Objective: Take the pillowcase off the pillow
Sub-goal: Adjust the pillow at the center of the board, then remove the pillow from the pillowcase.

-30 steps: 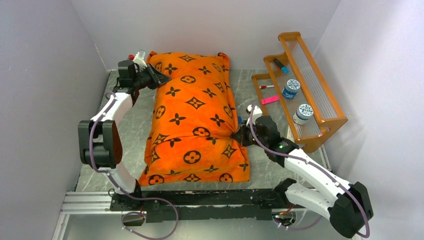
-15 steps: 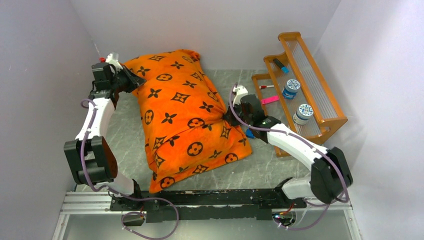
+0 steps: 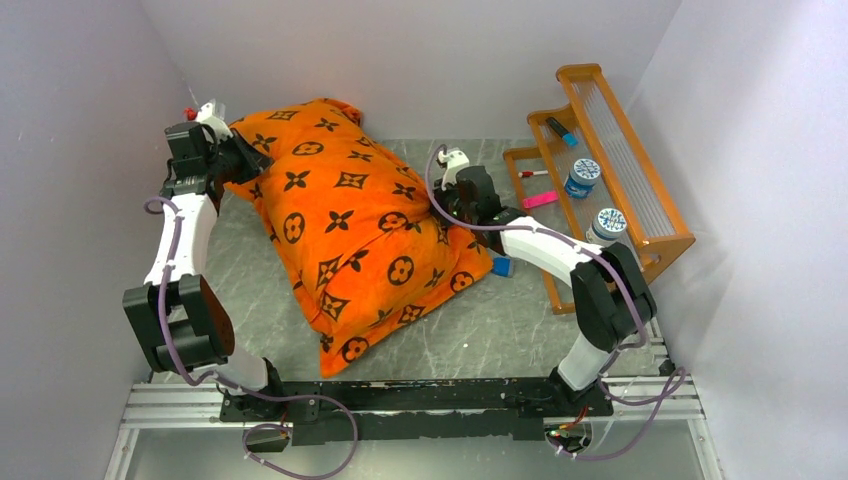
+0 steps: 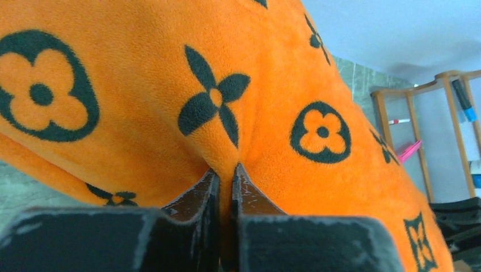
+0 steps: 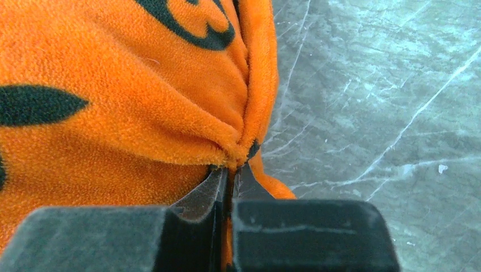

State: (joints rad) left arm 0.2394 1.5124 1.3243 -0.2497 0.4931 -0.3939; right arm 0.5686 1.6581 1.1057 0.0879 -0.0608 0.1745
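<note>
The orange pillowcase (image 3: 350,220) with dark brown motifs covers the whole pillow, which lies diagonally on the grey table, its far end at the left back. The white pillow itself is hidden inside. My left gripper (image 3: 238,158) is shut on a fold of the pillowcase at its far left corner; the pinched fold shows between the jaws in the left wrist view (image 4: 226,175). My right gripper (image 3: 440,207) is shut on the pillowcase's right edge, and the right wrist view (image 5: 231,169) shows a pleat of orange fabric (image 5: 142,113) clamped there.
An orange wooden shelf rack (image 3: 610,170) stands at the right with two blue-lidded jars (image 3: 582,178), a marker (image 3: 560,130) and a pink item (image 3: 538,200). A small blue object (image 3: 501,266) lies by the pillowcase's right edge. White walls close in on the left, back and right.
Both grippers have kept their hold and swung the pillow anticlockwise and to the left. The left gripper moved toward the left wall, the right gripper moved toward the back.
</note>
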